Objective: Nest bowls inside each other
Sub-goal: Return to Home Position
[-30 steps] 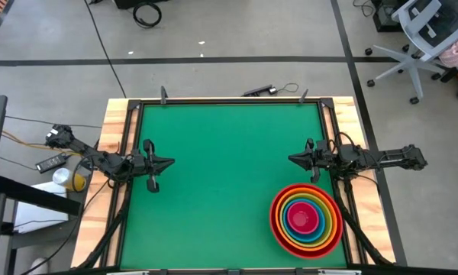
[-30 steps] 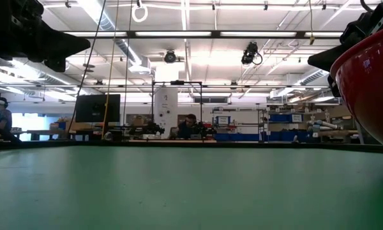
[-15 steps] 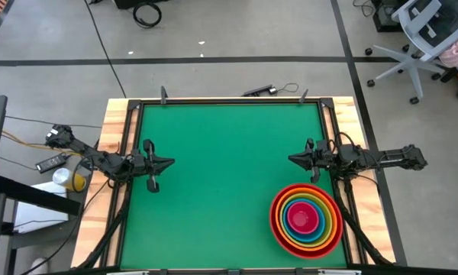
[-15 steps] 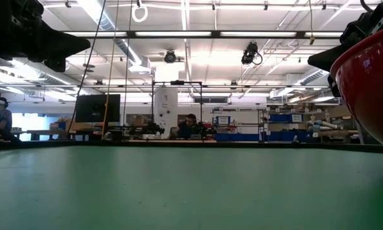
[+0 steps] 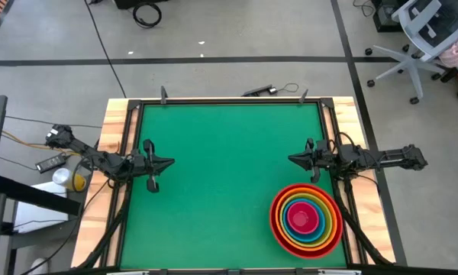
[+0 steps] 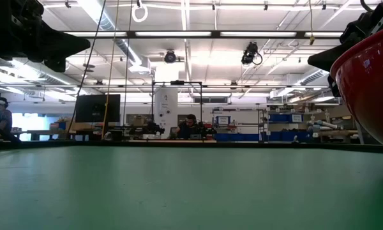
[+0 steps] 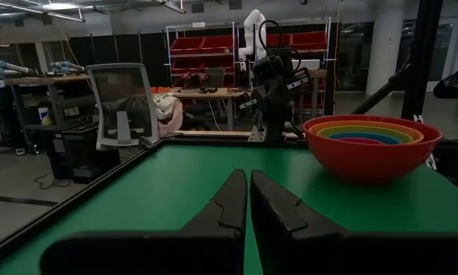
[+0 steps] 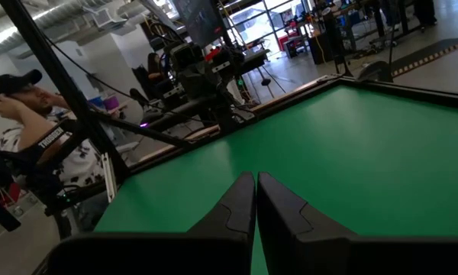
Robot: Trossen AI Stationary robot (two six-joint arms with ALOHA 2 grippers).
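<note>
Several bowls [image 5: 306,218] sit nested one inside another on the green table near its near right corner: a red one outermost, then orange, yellow, green, blue and a pink one innermost. The left wrist view shows the stack [image 7: 372,145] resting on its base; the low view shows only the red wall [image 6: 369,83]. My left gripper [image 5: 170,162] hovers shut at the table's left edge, pointing level toward the right. My right gripper [image 5: 291,159] hovers shut at the right edge, just beyond the stack's far side, pointing left. Both are shut with nothing between the fingers [image 7: 249,200] [image 8: 256,200].
The green table [image 5: 221,153] has a raised dark frame and wooden side rails [image 5: 113,130]. A person [image 8: 38,122] sits beyond the table's left side. An office chair [image 5: 424,38] stands on the floor at the far right. Cables lie past the far edge.
</note>
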